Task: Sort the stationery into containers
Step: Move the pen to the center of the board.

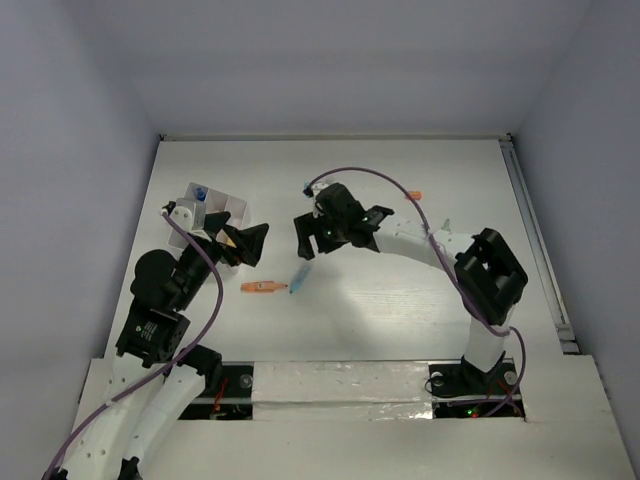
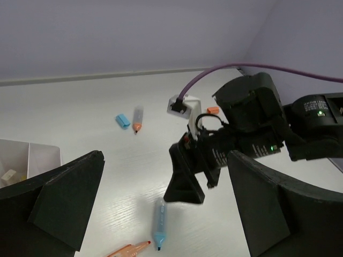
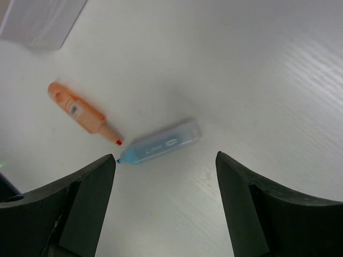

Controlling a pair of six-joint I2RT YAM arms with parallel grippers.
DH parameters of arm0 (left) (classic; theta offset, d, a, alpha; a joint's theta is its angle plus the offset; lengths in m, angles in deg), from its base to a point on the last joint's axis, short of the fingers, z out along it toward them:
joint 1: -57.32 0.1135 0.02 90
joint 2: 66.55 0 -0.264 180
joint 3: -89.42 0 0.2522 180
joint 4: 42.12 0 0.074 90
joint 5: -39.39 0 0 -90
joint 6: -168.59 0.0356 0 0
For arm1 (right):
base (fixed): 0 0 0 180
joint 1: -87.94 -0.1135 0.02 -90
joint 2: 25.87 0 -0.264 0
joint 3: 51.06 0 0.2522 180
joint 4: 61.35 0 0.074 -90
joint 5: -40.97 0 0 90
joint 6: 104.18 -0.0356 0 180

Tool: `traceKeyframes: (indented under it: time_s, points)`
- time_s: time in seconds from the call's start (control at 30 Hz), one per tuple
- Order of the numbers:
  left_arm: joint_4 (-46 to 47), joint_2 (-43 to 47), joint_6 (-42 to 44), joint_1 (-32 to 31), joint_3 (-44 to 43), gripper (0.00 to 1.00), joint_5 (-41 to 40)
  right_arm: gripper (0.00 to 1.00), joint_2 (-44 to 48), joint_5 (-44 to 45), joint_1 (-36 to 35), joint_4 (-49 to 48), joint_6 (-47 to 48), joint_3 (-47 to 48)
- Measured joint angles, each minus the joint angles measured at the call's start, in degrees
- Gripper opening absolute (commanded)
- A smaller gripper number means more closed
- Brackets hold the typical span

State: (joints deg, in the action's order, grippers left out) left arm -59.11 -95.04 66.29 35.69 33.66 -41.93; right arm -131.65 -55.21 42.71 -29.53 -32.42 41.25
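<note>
I held the left gripper (image 2: 165, 156) and right gripper (image 3: 165, 159) released; blue marker (image 3: 161, 143) and orange marker (image 3: 80, 112) lay unsorted outside the compartment box (image 1: 228, 199).

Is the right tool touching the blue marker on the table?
Apart. The right tool is still up in the air, clear of the blue marker, which lies below it.

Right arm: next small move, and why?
Probably lower the right gripper straight onto the blue marker. The gripper is open and empty, and the marker lies on the table just below its gap. Keep clear of the orange marker, whose tip almost meets the blue one's.
</note>
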Motion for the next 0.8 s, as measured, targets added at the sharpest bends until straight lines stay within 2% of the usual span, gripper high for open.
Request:
traceKeyframes:
  time_s: [0.2, 0.4, 0.8]
  points:
    - [0.00, 0.15, 0.02, 0.00, 0.02, 0.99, 0.13, 0.85, -1.90, -0.52, -6.64, 3.08, -0.24, 0.87]
    - [0.00, 0.22, 0.00, 0.00, 0.02, 0.99, 0.24, 1.00, -7.56, 7.34, -8.57, 8.72, -1.60, 4.83]
    - [0.00, 0.22, -0.02, 0.00, 0.02, 0.99, 0.87, 1.00, -12.66, 14.75, -9.62, 11.98, -4.52, 10.34]
